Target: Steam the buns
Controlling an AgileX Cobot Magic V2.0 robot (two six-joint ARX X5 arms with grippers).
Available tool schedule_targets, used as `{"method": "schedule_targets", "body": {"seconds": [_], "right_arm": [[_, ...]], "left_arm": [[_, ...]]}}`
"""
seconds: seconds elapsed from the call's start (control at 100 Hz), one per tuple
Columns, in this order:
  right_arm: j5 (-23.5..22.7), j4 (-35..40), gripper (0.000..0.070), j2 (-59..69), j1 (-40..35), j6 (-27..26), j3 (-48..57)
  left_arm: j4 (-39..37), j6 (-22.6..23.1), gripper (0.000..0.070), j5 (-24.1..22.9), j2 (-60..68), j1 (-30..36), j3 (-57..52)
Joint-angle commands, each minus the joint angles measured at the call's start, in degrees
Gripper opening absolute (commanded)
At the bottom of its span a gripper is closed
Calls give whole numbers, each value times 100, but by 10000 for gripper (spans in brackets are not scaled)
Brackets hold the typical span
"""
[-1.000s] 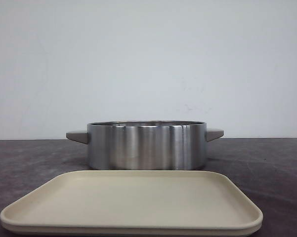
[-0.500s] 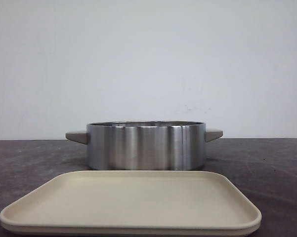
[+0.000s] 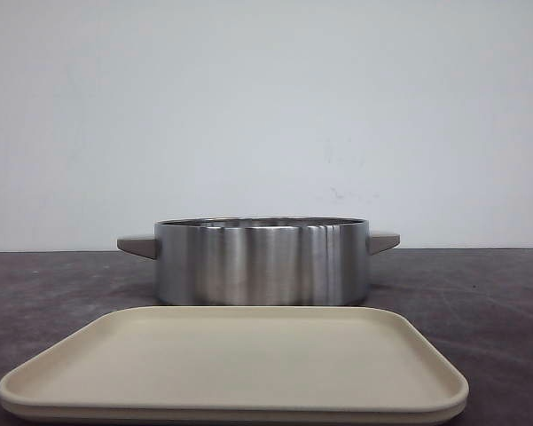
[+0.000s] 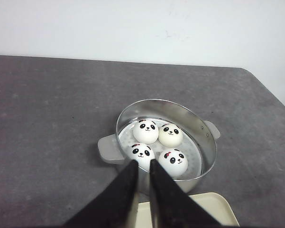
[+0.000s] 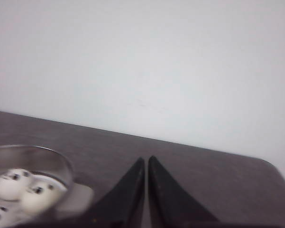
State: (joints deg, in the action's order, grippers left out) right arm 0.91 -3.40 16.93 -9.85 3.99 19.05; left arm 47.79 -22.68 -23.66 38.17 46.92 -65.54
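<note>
Several white panda-faced buns sit inside a round steel pot on its perforated insert; one is creamier and two lie nearer my left gripper. In the front view only the pot's wall shows and the buns are hidden. My left gripper hangs above the pot's near rim, jaws together and empty. My right gripper is shut and empty, above the table beside the pot. Blurred buns show there. Neither gripper shows in the front view.
A beige rectangular tray lies in front of the pot, with nothing on it; its corner shows in the left wrist view. The pot has two grey handles. The dark table ends at a white wall.
The pot and tray sit very slightly further left in the front view. Nothing else differs.
</note>
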Motion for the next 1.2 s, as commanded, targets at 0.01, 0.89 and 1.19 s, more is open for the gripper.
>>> {"method": "schedule_targets", "body": {"seconds": [0.01, 0.89, 1.19], "right_arm": [[170, -72, 7, -284, 66, -164, -433], [59, 1362, 7, -1672, 483, -546, -1840], [175, 1333, 7, -1672, 459, -483, -1840]], "left_arm": [[-70, -31, 0, 11, 15, 50, -92], [-70, -31, 0, 11, -7, 50, -94], [-70, -31, 0, 11, -7, 50, -94]]}}
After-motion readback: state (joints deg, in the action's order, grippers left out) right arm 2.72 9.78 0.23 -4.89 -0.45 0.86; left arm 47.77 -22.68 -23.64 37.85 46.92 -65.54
